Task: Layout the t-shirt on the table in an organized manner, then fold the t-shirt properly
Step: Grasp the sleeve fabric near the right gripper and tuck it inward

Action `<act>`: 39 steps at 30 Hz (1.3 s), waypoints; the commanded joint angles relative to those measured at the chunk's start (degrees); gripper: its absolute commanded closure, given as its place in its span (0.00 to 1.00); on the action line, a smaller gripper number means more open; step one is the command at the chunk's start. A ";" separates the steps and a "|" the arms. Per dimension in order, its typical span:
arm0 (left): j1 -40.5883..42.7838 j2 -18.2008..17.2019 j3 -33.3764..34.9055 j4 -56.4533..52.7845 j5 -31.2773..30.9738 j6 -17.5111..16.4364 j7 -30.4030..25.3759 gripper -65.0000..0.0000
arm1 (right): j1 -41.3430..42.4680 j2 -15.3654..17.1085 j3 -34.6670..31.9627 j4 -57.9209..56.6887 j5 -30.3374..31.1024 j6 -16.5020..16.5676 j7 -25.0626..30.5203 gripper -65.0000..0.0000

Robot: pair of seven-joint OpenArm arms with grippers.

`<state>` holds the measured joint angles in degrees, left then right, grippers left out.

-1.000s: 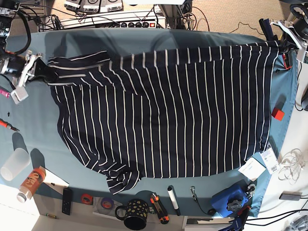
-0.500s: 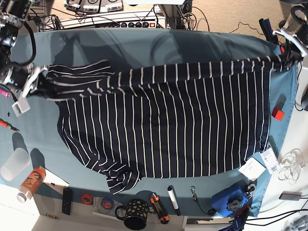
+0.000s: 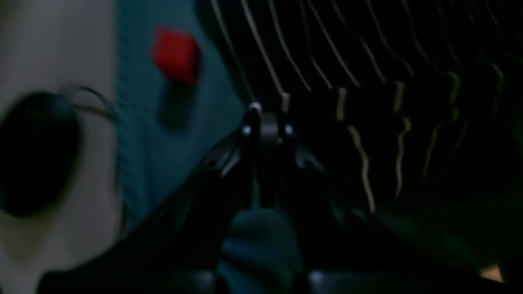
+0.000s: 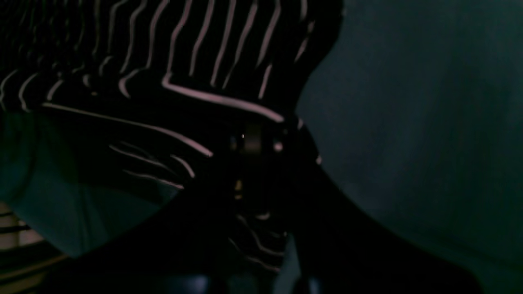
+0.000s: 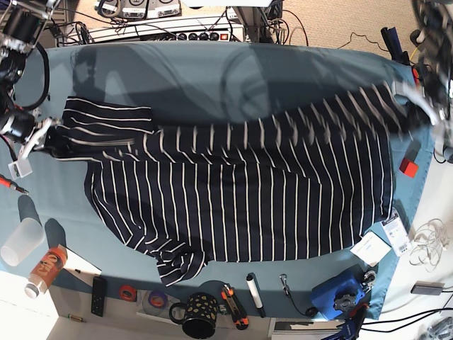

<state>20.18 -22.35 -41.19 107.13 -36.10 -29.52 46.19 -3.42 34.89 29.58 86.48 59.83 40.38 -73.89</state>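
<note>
Black polka-dot ceramic mug at the near rim, dark navy white-striped cotton t-shirt spread across the teal cloth-covered table, right gripper clamped on its sleeve end, left gripper pinching the opposite hem corner, lifted, blurred.

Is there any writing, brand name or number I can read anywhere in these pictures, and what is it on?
None can be read.
Orange can: print too small and blurred.
White tags at the table edge: markings too small.
Striped t-shirt: no lettering shows.
</note>
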 commanded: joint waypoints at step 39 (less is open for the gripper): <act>-6.60 -1.57 0.35 -7.65 6.54 -3.96 -7.06 1.00 | 22.80 -10.62 -28.09 -19.74 -33.59 -0.38 26.38 1.00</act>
<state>14.09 -22.61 -40.62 98.61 -29.08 -33.67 40.38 17.78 23.46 1.06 65.95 25.50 40.07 -48.99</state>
